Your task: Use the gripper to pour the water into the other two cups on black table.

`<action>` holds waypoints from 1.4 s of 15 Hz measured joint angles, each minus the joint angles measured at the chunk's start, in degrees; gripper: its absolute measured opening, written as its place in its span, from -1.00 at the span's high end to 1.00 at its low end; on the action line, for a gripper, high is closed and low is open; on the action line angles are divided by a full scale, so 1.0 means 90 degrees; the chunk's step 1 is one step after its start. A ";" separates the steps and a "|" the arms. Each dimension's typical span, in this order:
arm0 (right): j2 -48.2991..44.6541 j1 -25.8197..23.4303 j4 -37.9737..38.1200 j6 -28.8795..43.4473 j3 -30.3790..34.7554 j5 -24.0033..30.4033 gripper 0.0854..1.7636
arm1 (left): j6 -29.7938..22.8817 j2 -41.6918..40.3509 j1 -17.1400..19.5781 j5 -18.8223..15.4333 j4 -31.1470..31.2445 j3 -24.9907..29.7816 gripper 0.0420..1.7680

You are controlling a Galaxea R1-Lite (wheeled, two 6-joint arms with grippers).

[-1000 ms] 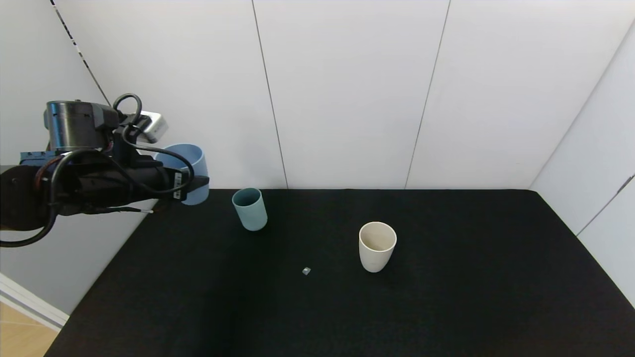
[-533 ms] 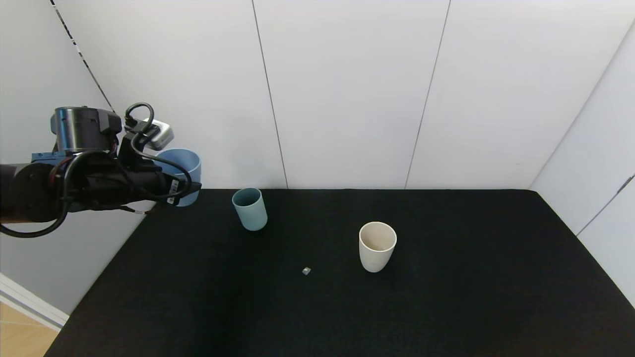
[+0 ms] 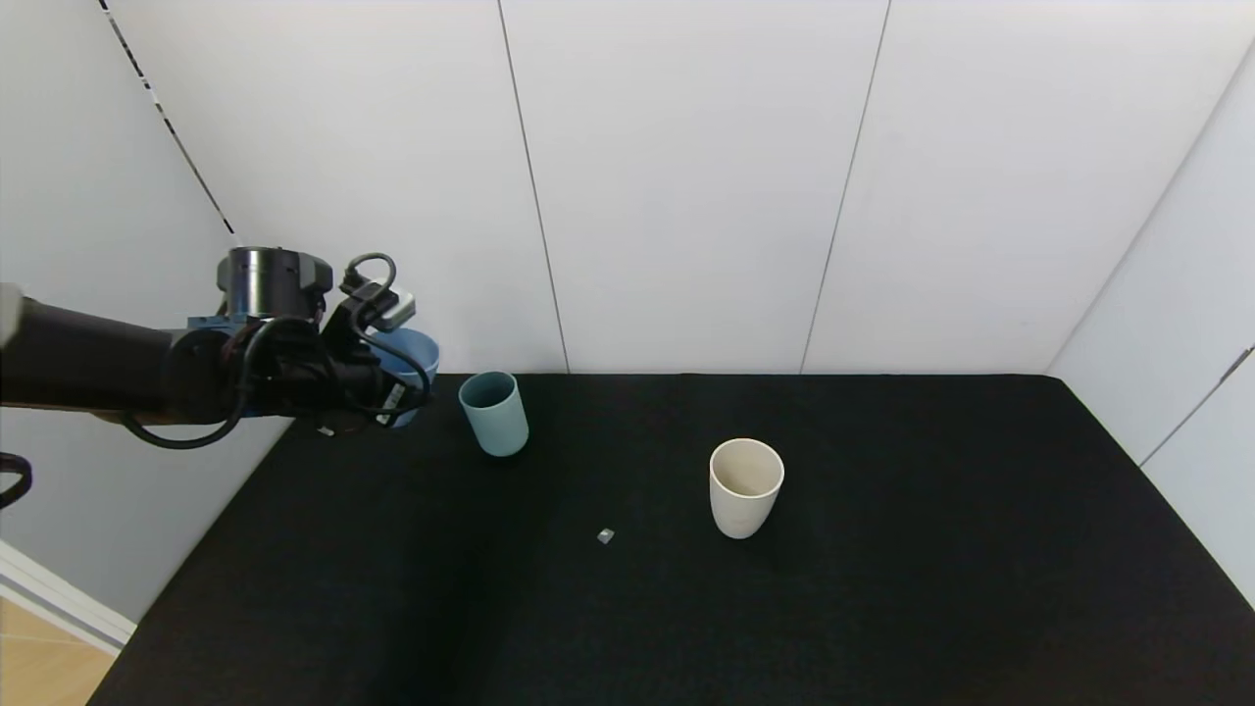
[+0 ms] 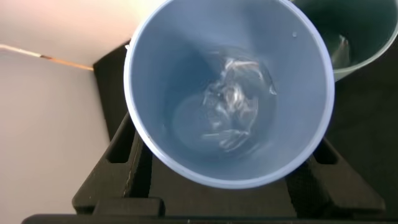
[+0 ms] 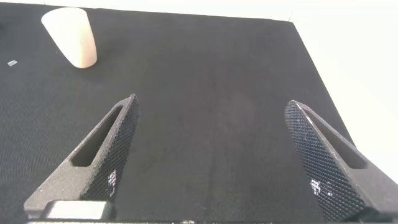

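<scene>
My left gripper (image 3: 404, 397) is shut on a light blue cup (image 3: 412, 355), held just above the black table (image 3: 882, 588) at its far left edge. The left wrist view looks down into this blue cup (image 4: 186, 74), where clear water (image 4: 235, 102) lies at the bottom. The sage green cup (image 3: 493, 413) stands upright just right of the held cup, and its rim (image 4: 357, 37) shows beside it. The cream cup (image 3: 745, 486) stands upright near the table's middle. My right gripper (image 5: 211, 104) hangs open over bare table, with the cream cup (image 5: 70, 36) far off.
A small pale scrap (image 3: 605, 535) lies on the table in front of the two cups. White wall panels stand close behind the table's far edge and along its right side. The table's left edge drops off beside my left arm.
My left arm has carried the light blue cup to the right and lower, from beyond the table's left edge to just beside the sage green cup. Both standing cups have stayed put.
</scene>
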 joint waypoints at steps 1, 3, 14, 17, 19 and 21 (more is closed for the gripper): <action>0.0000 0.0000 0.0000 0.0000 0.0000 0.0000 -0.94 | 0.0087 0.0104 -0.0092 0.0096 -0.0012 -0.0009 -0.34; 0.0000 0.0000 0.0000 0.0000 0.0000 0.0000 -0.94 | 0.0218 0.0260 -0.0260 0.0318 0.0000 -0.0037 -0.34; 0.0000 0.0000 0.0000 0.0000 0.0000 0.0000 -0.94 | 0.1090 0.0515 -0.0444 0.1352 0.0049 -0.0454 -0.33; 0.0000 0.0000 0.0000 0.0000 0.0000 -0.0001 -0.94 | 0.1330 0.0539 -0.0478 0.1563 0.0051 -0.0589 -0.33; 0.0000 0.0000 0.0000 0.0000 0.0000 -0.0001 -0.94 | 0.1382 0.0547 -0.0524 0.1620 0.0051 -0.0610 -0.33; 0.0000 0.0000 0.0000 0.0000 0.0000 0.0003 -0.94 | 0.1447 0.0557 -0.0585 0.1743 0.0049 -0.0614 -0.33</action>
